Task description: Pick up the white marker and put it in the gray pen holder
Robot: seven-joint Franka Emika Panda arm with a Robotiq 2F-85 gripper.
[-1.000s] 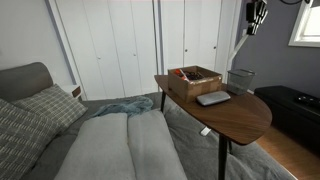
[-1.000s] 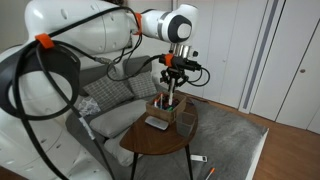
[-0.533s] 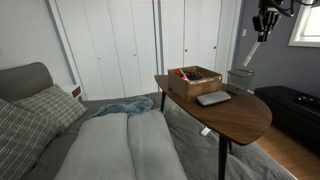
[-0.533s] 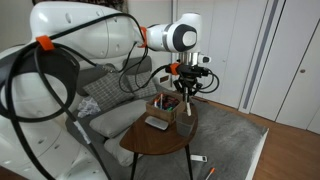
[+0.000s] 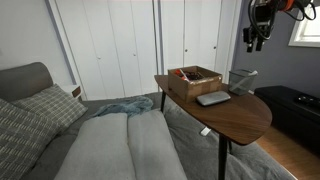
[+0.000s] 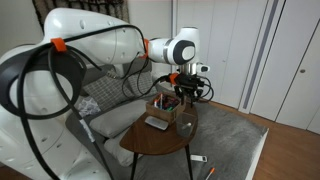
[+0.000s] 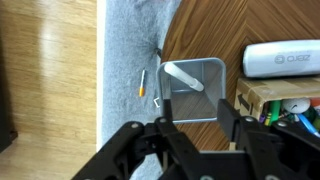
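Directly below your end effector (image 7: 198,126), the white marker (image 7: 183,77) leans tilted inside the gray pen holder (image 7: 214,95) on the table (image 7: 205,30); the end effector's jaws stand wide apart, empty; placing looks done; only your retreat seems left.

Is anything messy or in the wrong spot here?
Yes. In the wrist view a small pen lies on the grey rug beside the table, not up on it. The white marker sits slanted inside the gray pen holder, which looks fine.
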